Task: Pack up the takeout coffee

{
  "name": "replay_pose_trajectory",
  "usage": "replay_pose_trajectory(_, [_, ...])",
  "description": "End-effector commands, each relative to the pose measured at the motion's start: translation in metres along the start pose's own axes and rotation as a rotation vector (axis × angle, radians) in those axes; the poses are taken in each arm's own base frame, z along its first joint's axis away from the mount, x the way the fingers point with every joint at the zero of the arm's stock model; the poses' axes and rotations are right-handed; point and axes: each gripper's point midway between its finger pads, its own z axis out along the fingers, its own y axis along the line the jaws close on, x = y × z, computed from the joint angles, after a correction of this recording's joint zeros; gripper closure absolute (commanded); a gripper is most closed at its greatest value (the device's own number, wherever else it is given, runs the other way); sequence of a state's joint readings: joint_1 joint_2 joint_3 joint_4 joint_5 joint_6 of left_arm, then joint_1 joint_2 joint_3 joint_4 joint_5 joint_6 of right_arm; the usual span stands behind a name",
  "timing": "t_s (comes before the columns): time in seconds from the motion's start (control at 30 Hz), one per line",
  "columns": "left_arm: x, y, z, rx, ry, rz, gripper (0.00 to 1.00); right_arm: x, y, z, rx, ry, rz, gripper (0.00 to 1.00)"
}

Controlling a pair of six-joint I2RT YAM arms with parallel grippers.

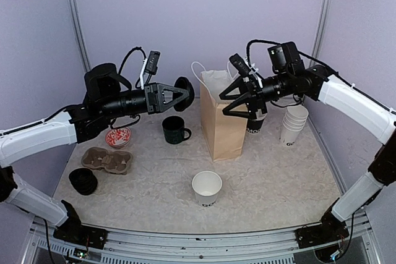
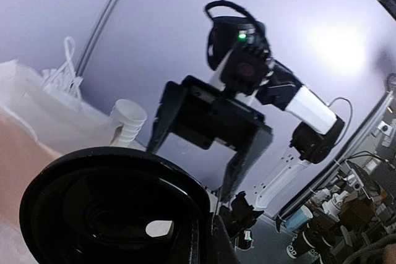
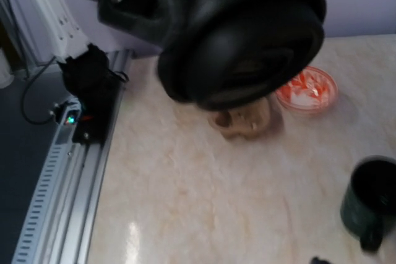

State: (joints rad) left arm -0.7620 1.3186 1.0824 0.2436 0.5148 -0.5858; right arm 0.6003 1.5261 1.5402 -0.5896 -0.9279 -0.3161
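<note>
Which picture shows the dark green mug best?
The top view: the whole green mug stands on the table, handle to the right, left of the paper bag. The right wrist view only catches it blurry and cut off at its lower right edge. The left wrist view doesn't show it.

You have one white paper cup standing upright at the front middle of the worktop. It is lidless, its mouth is open and black block lettering runs along its side. It stands well apart from the brown paper bag behind it. Its kind of black plastic lid is off the worktop, tipped on edge and clamped in the jaws of your left gripper. A second lettered cup stands just right of the bag, its top hidden.
</note>
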Motion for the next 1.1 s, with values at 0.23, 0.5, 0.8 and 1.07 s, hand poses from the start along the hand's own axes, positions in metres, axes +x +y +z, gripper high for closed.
replay_pose_trajectory(0.23, [-0.018,-0.073,-0.015,0.442,-0.145,0.134,1.0,-0.05,0.012,0.016,-0.212,-0.139,0.092,0.07])
replay_pose_trajectory(0.5, [-0.016,-0.072,-0.012,0.45,-0.131,0.137,1.0,-0.07,0.025,0.032,-0.267,-0.149,0.094,0.01])
replay_pose_trajectory(0.8, [-0.013,-0.07,-0.011,0.46,-0.128,0.111,1.0,-0.081,0.022,0.044,-0.237,-0.149,0.134,0.01])
replay_pose_trajectory(1.07, [-0.009,-0.072,-0.009,0.467,-0.117,0.104,1.0,-0.084,0.021,0.045,-0.236,-0.152,0.149,0.01])
